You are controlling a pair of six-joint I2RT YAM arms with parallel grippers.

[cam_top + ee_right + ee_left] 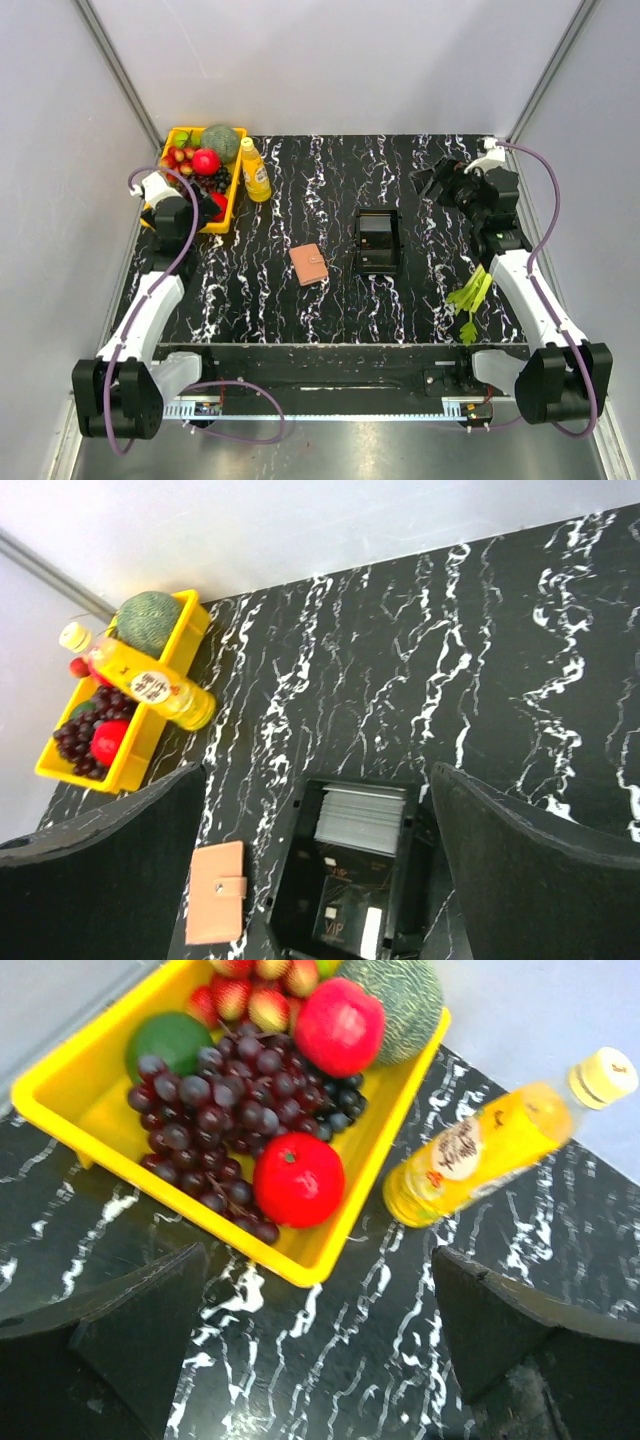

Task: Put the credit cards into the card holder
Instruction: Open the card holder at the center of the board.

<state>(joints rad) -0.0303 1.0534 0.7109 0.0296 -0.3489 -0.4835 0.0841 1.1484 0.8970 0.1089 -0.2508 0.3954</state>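
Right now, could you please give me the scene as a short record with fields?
holder: shut, lying left of the box, apart from it
cards: in the box, none in the holder
left tool: open, empty, by the tray
right tool: open, empty, clear of the box
other: bottle beside the fruit tray; greens by the right arm

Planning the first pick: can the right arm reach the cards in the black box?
Probably yes: the right gripper is open, the box is open-topped, its cards lie exposed, and nothing stands between.
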